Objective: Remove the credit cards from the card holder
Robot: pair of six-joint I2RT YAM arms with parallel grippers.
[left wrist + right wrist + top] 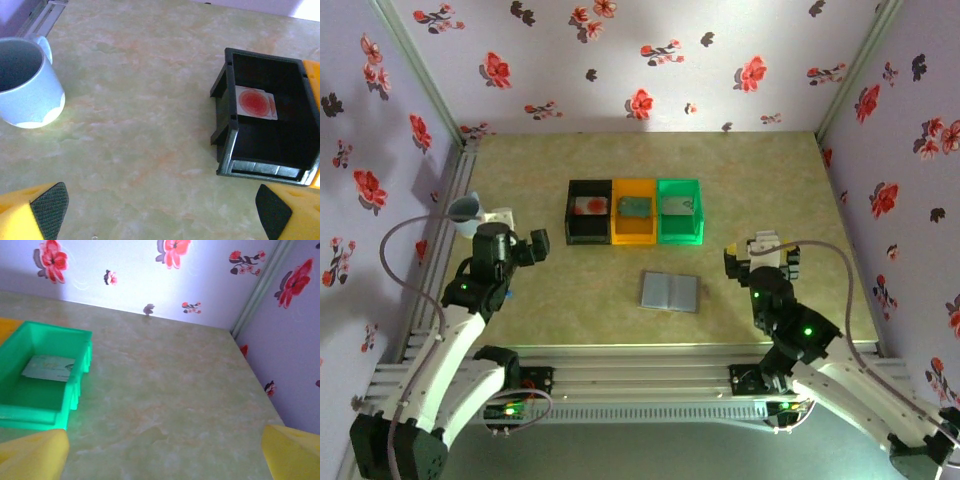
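Flowered walls (620,60) enclose a mottled green counter (770,170). A red round mark is borne by the white card (256,102) in the black bin (229,150). A grey-green card (635,206) is laid in the orange bin (635,235) and a pale card (47,368) in the green bin (75,385). The holder (669,292) is spread open before the bins. The left hand (161,210) and right hand (165,452) are opened wide, with nothing held or touched.

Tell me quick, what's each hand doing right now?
Left hand: open, holding nothing.
Right hand: open, holding nothing.
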